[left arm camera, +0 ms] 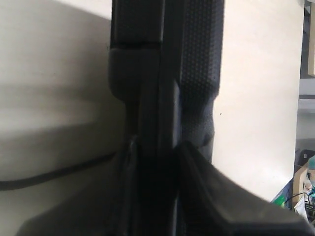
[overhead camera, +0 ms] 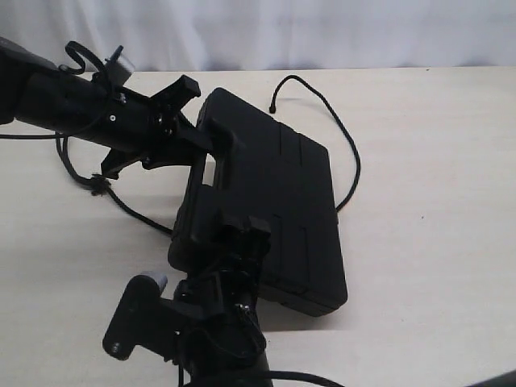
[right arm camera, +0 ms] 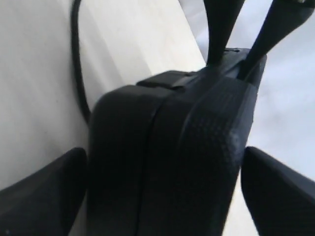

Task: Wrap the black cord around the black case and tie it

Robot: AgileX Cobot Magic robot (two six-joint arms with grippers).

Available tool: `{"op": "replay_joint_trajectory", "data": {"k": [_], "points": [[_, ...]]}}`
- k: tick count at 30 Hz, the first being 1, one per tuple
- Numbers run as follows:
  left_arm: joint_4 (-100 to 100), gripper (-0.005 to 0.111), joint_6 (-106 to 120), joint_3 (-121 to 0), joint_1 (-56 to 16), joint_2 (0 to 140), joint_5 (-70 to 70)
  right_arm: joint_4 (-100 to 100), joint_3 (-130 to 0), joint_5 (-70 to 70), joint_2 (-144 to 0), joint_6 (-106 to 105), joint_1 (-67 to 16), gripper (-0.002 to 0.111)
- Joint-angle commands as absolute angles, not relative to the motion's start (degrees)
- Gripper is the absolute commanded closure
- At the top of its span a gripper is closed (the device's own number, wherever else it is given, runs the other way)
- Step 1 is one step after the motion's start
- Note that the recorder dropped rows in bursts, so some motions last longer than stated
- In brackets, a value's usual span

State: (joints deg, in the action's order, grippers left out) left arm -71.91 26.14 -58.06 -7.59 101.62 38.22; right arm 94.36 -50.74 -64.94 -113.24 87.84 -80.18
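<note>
Above the table (overhead camera: 435, 266), the black case (overhead camera: 282, 193) is held tilted. The left gripper (left arm camera: 155, 147) is clamped on its handle end, and the right gripper (overhead camera: 244, 232) is clamped on the near end. The black cord (overhead camera: 352, 161) lies loose on the table, showing on both sides of the case. Step in hand, as judged: positioning the case before wrapping. Next, one gripper must let go and take up the cord.

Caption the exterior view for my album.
Left fingers clamp the black case, right fingers straddle its end, black cord alongside.
</note>
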Motion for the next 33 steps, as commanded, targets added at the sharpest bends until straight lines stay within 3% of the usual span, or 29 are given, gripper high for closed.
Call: {"op": "replay_joint_trajectory", "data": {"k": [1, 4, 10, 20, 28, 33], "points": [[-74.66, 0.107, 25.23, -58.85, -7.88, 100.54, 38.86, 98.41, -50.6, -69.96, -116.13, 89.91, -77.24, 0.03], [-74.59, 0.107, 25.23, -58.85, -7.88, 100.54, 37.85, 99.38, -50.6, -69.96, -116.64, 90.06, -76.34, 0.041], [-74.22, 0.107, 25.34, -58.85, -7.88, 100.54, 33.78, 99.38, -50.6, -69.96, -116.64, 91.13, -76.81, 0.104], [-73.98, 0.105, 36.14, -59.12, -7.88, 100.54, 31.54, 96.38, -50.6, -69.96, -115.77, 98.57, -76.81, 0.104], [-67.84, 0.072, 43.76, -63.27, -7.99, 100.54, 32.61, 96.34, -50.6, -69.96, -113.09, 100.24, -76.06, 0.104], [-58.08, 0.066, 43.66, -68.59, -7.29, 97.27, 35.01, 93.69, -50.46, -69.96, -109.11, 102.39, -75.68, 0.104]]}}
